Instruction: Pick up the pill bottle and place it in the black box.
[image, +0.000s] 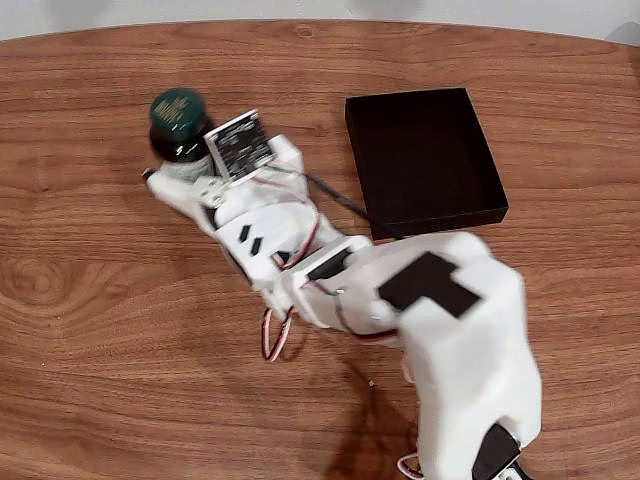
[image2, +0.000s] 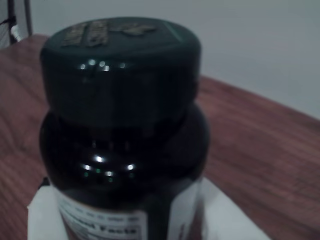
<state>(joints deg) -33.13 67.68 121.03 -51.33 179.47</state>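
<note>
Currently the pill bottle (image: 178, 125) is upright in the pincer, toward the upper left of the fixed view, its round cap facing the camera and its long axis vertical. The arm reaches to it from the lower right, and the pincer (image: 180, 165) sits right at the bottle's near side, with white parts showing at either flank of the bottle's lower body.

In the wrist view the bottle (image2: 122, 135) looms very close, dark green cap above, glass shoulder below, white label at the bottom edge. White finger (image2: 42, 217) surfaces show on both sides of the label, so the bottle lies between the fingers, not in front of them. Judgement: the fingers are spread about the bottle's width and bracketing it. Whether they actually press the glass I cannot tell; no contact line is visible in either view, and the bottle's base is hidden, so lifted or resting is also unresolved.

The black box (image: 425, 160) lies well apart from the bottle, to its right in the fixed view, at about the same depth on the table. Its interior looks bare.

Relation governing the next move: box is to the right of the pincer in the fixed view, so the carry would be a sideways swing after a lift. Risk: smooth round glass, may slip or tip if the grip is low or loose.
</note>
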